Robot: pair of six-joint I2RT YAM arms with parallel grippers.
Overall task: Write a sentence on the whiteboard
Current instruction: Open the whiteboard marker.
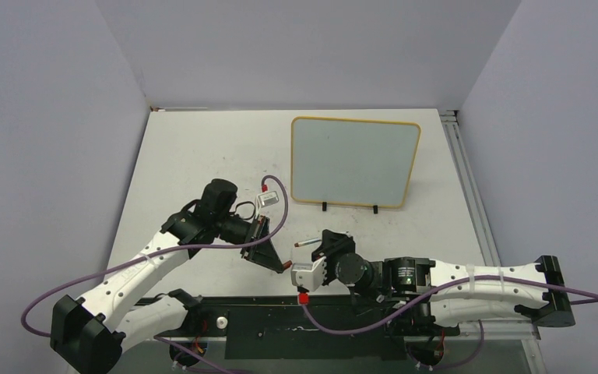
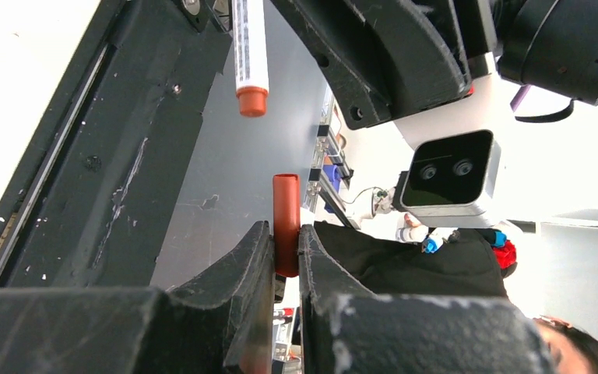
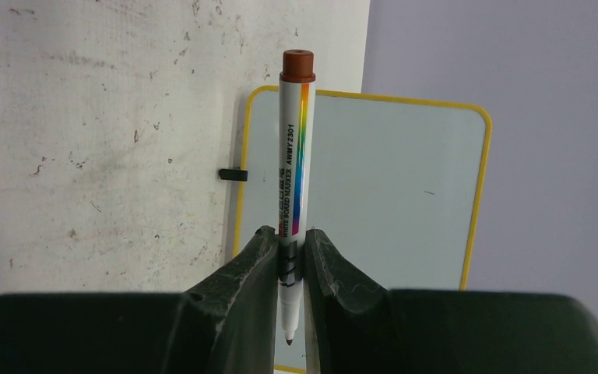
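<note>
Yellow-framed whiteboard, blank, standing on its feet at far right of bench; right jaws clamped on uncapped marker, left jaws clamped on cap; liable to skid or topple backwards under pen pressure, marker to swivel in narrow grip.

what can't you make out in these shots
- Right wrist view: the right gripper covers one end of the whiteboard and part of the marker, whose smallest print is blurred.
- Left wrist view: the left gripper hides the lower end of the cap; the whiteboard is out of frame.
- Top view: the cap is only a small red-orange piece at the left fingertips, and the marker is too small to show its tip.
</note>
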